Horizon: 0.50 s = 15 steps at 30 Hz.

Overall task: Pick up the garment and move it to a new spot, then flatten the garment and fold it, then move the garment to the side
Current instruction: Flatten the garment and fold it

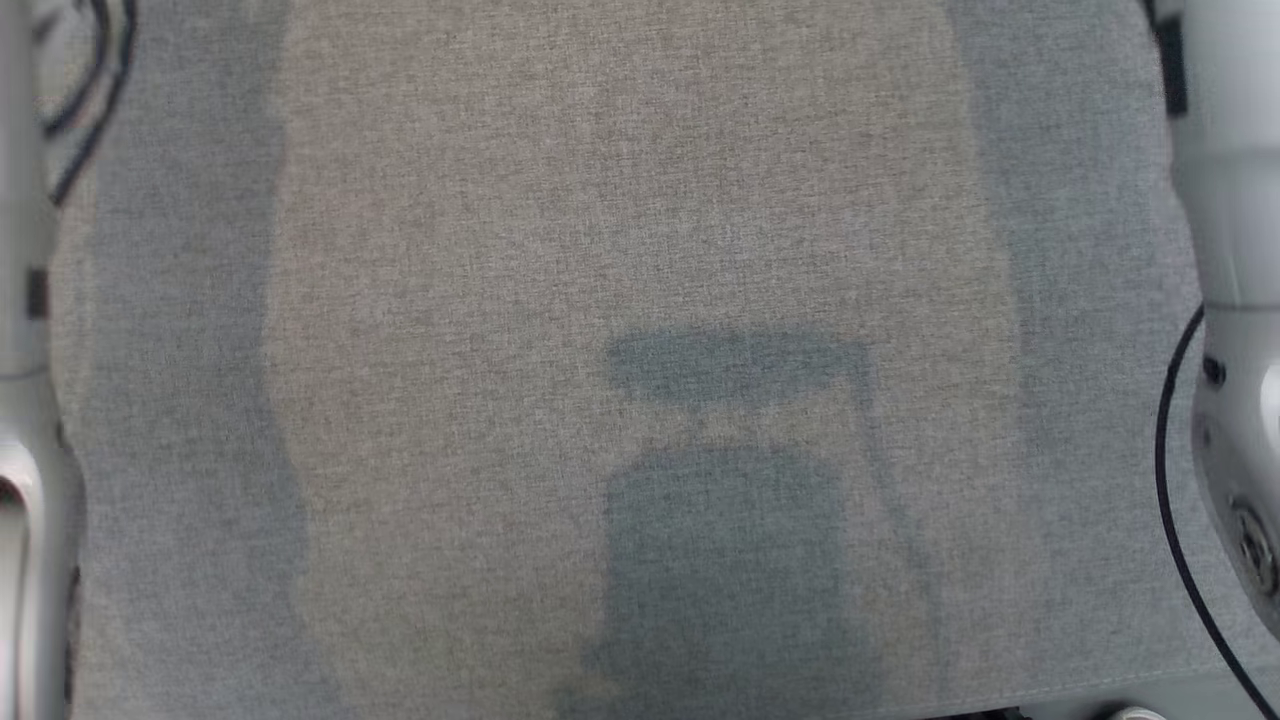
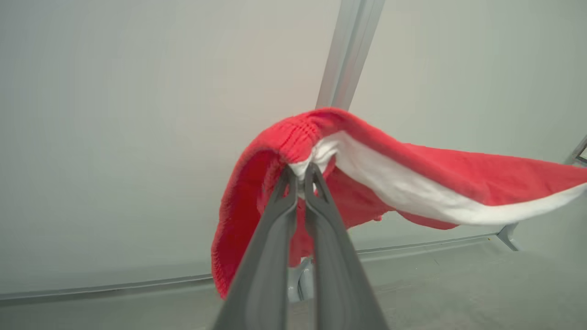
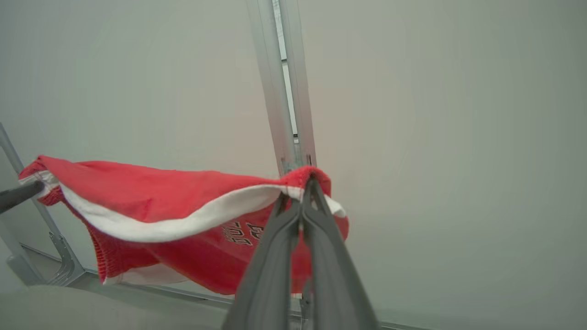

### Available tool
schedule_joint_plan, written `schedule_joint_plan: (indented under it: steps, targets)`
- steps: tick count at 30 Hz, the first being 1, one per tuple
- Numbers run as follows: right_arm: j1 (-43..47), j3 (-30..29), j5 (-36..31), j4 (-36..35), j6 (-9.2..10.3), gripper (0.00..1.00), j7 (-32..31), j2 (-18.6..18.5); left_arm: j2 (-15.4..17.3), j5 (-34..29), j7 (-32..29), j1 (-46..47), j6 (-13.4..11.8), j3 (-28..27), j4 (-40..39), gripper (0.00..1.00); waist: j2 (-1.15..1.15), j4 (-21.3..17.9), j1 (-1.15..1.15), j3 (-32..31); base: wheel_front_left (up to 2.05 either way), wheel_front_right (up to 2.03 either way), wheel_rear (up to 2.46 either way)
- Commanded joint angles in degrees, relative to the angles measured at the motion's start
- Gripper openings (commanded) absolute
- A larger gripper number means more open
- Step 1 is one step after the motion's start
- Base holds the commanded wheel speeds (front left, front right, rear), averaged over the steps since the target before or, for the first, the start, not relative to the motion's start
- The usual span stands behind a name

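The garment point(image 2: 458, 178) is red knit with a white inner layer and dark lettering on its front. It hangs in the air, stretched between both grippers, well above the surface. My left gripper point(image 2: 302, 176) is shut on one end of its top edge, which bunches over the fingertips. My right gripper point(image 3: 306, 190) is shut on the other end of that edge. In the right wrist view the garment point(image 3: 151, 197) sags between the two holds, and the left gripper's dark finger tip point(image 3: 18, 196) shows at the far left.
The grey woven table cloth point(image 1: 450, 300) lies below in the head view, crossed by shadows. Pale arm housings point(image 1: 1235, 250) with black cables flank it on both sides. A metal post point(image 3: 286, 91) and pale wall panels stand behind the garment.
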<state>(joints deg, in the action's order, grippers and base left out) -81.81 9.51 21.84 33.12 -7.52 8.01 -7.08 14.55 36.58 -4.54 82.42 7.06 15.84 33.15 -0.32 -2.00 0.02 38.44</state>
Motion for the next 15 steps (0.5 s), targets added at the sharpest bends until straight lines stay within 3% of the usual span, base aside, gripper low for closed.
schedule_joint_plan:
  steps: [1, 8, 9, 15]
  targets:
    - [3.9, 1.9, 1.2, -0.1, 0.06, 0.0, 2.2, -2.4, -0.1, 1.0, 2.2, -4.3, 0.4, 2.1, 0.7, 0.0, 0.32, -0.3, -0.02, -1.2, 0.0, 0.0, 0.0]
    - [29.1, 11.8, 11.1, -8.0, 0.04, 0.0, 6.2, -10.4, 5.5, 10.2, 11.3, -26.7, 0.3, 14.4, -6.9, 0.0, 0.32, -1.0, -0.02, -7.2, 0.0, 0.0, 0.0]
    - [29.1, 11.8, 11.1, -8.0, 0.04, 0.0, 6.2, -10.4, 5.5, 10.2, 11.3, -26.7, 0.3, 14.4, -6.9, 0.0, 0.32, -1.0, -0.02, -7.2, 0.0, 0.0, 0.0]
    - [50.2, 14.0, 18.9, -16.6, 0.05, 0.0, 6.9, -17.1, 12.5, 13.6, 13.7, -48.5, 0.0, 19.5, -15.1, 0.0, 0.32, -1.9, -0.02, -14.2, 0.0, 0.0, 0.0]
